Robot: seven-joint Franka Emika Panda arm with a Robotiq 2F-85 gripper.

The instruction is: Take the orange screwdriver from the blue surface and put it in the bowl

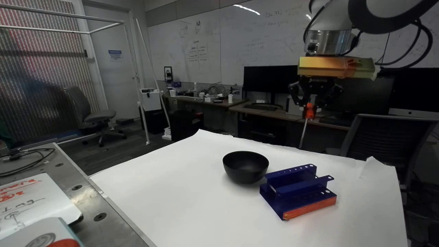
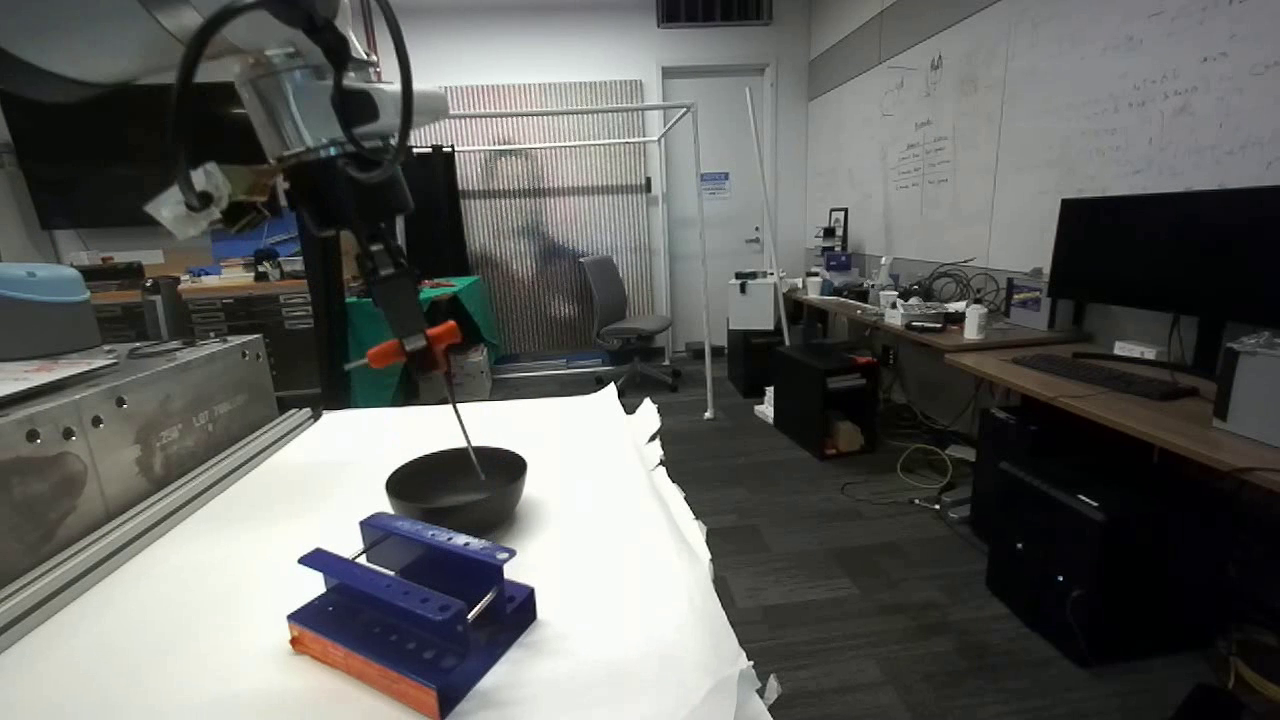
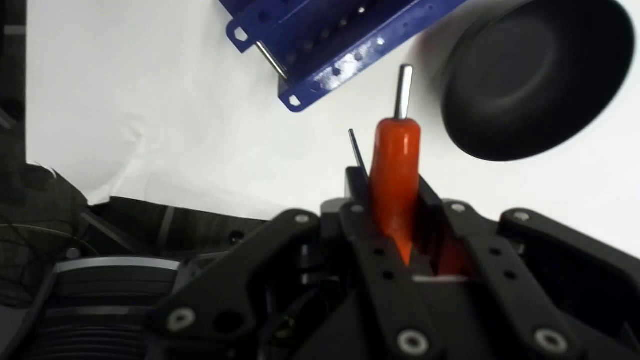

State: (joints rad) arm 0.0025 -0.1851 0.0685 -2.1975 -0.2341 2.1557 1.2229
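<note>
My gripper (image 1: 311, 110) is shut on the orange screwdriver (image 1: 309, 112). It holds it high above the table, shaft pointing down and slightly tilted. In an exterior view the screwdriver (image 2: 388, 353) shows a T-shaped orange handle, with a short metal stub at one end. In the wrist view the handle (image 3: 397, 160) sits between the two black fingers. The black bowl (image 1: 246, 171) stands on the table; it also shows in the wrist view (image 3: 540, 85), to the right of the handle. The blue rack (image 1: 298, 202) stands beside the bowl; it also shows in the wrist view (image 3: 340, 70).
White paper (image 1: 171, 202) covers the table. A metal ledge (image 1: 92, 202) with papers runs along one table edge. A dark chair (image 1: 387, 147) stands close behind the table. Desks with monitors (image 2: 1165, 270) are farther off.
</note>
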